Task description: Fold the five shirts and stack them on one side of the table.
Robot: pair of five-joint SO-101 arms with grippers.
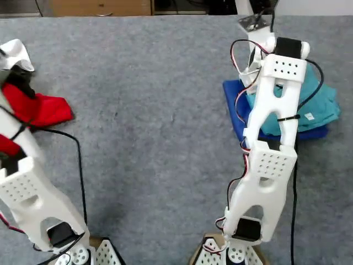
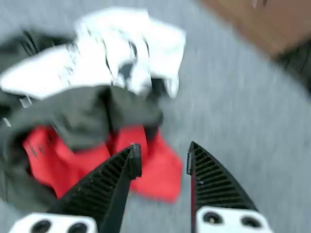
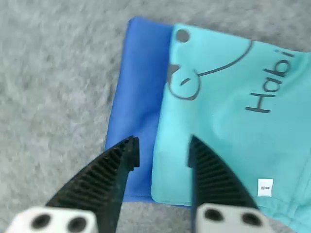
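Over teal shirt [image 3: 233, 111] edge, right gripper [image 3: 163, 145] hung spread | left gripper [image 2: 164, 148], well apart, gaped, apparently empty, above red shirt [image 2: 155, 172] | grey table [image 1: 154, 110] lay between.

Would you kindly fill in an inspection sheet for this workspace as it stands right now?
Surface: grey cloth cover, bare in the middle.
Job's things: teal shirt lies folded on the folded blue shirt on the right side. The red shirt, black shirt and white shirt are in a loose heap on the left side.
Clutter: nothing seen.
Claws: left claw is open and empty over the red shirt's edge. The right claw is open and empty over the stack's edge.
Cables: black cable runs across the cover by the left arm. Red and white wires run along the right arm.
Surroundings: wooden furniture stands past the far edge.
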